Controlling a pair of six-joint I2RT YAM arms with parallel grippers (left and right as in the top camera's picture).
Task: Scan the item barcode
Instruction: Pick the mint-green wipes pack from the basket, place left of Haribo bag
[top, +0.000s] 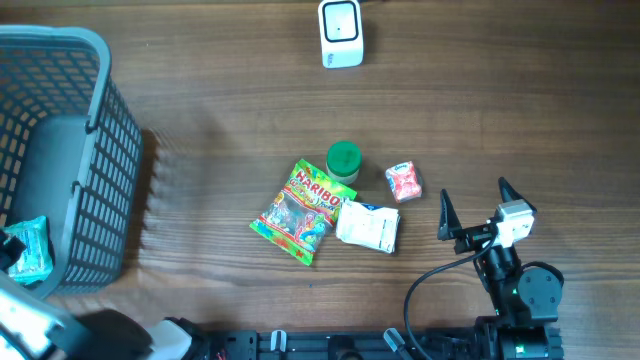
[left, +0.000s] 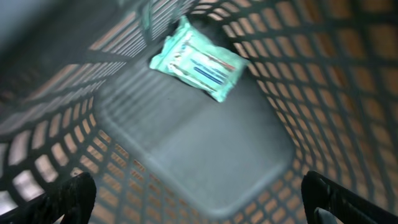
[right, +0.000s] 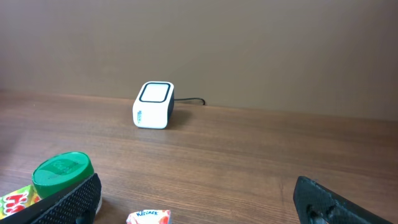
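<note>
The left arm came in from the 7 o'clock corner, its wrist tipped down into the grey plastic lattice basket (top: 105, 190) at 9 o'clock on the brown wooden table (top: 220, 90). The left gripper (left: 196, 190) hung inside the basket with its 2 black fingers (left: 71, 199) spread wide and nothing between them. The teal foil packet (left: 198, 59) lay at 12 o'clock from those fingers, near the basket's far wall and slightly blurred. From overhead I could not pick out that gripper.

The right arm rose from the 5 o'clock edge, held low and roughly level. The right gripper (top: 473, 192) gaped fully and carried nothing, pointing towards 11 o'clock.

Its wrist camera faced the white box-shaped barcode scanner (right: 153, 104) at the table's 12 o'clock edge and showed a dark cable behind it. Overhead showed the central cluster whole: a green round-lidded tub (top: 343, 158), a colourful Haribo sweet bag (top: 300, 212), a white crinkled pouch (top: 368, 226) and a small red-and-white packet (top: 403, 182). The wrist view missed the pouch.
</note>
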